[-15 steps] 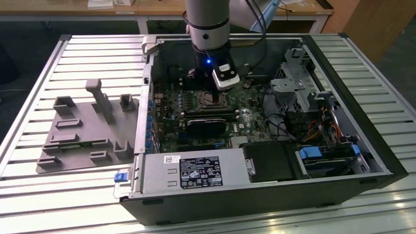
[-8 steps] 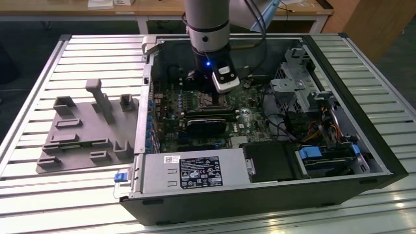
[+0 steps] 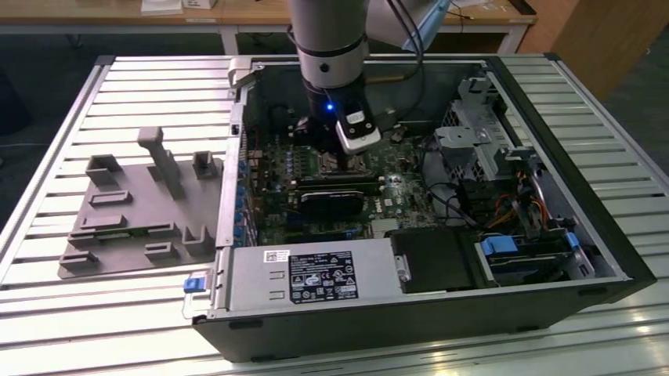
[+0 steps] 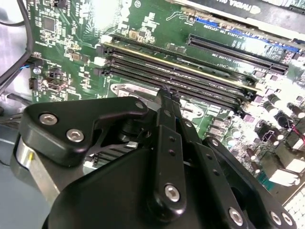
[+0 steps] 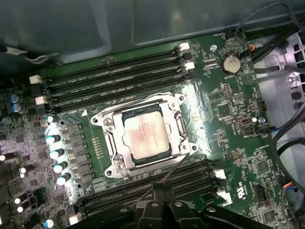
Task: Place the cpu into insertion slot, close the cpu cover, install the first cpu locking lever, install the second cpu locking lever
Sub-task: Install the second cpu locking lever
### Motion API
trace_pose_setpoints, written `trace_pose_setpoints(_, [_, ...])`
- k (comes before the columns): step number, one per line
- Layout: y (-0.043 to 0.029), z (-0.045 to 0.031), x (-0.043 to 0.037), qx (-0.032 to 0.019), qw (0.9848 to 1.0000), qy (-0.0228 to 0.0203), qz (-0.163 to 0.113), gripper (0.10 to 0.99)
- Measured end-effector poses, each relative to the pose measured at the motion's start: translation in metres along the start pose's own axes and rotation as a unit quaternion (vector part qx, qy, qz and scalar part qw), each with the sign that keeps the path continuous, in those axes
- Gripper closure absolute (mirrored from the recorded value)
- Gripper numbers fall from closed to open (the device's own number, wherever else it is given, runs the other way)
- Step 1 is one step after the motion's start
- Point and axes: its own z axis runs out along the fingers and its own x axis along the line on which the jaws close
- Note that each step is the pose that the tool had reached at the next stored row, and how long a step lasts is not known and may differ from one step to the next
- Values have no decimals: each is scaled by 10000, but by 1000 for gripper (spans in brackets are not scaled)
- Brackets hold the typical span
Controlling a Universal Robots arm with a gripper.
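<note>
cpu (image 5: 144, 137) in insertion slot (image 5: 110, 145) — cover (image 5: 172, 125) down

Above the cpu (image 5: 145, 137) lay open room. Memory slot rows (image 5: 114, 81) flanked the cpu cover (image 5: 110, 143) on two sides; capacitors (image 5: 56, 153) stood near a third.

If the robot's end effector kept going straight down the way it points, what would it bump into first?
Most likely the green motherboard, at the memory slots beside the cpu cover, which is closed over the cpu. The end effector hangs at the socket's edge; depth is hard to judge.
</note>
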Motion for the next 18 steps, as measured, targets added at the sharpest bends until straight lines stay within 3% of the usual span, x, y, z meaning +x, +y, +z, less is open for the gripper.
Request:
trace_pose_setpoints(14, [-58, 76, 91, -150, 9996, 64, -240, 984])
trace_pose_setpoints(18, [-71, 95, 110, -165, 9995, 75, -273, 984])
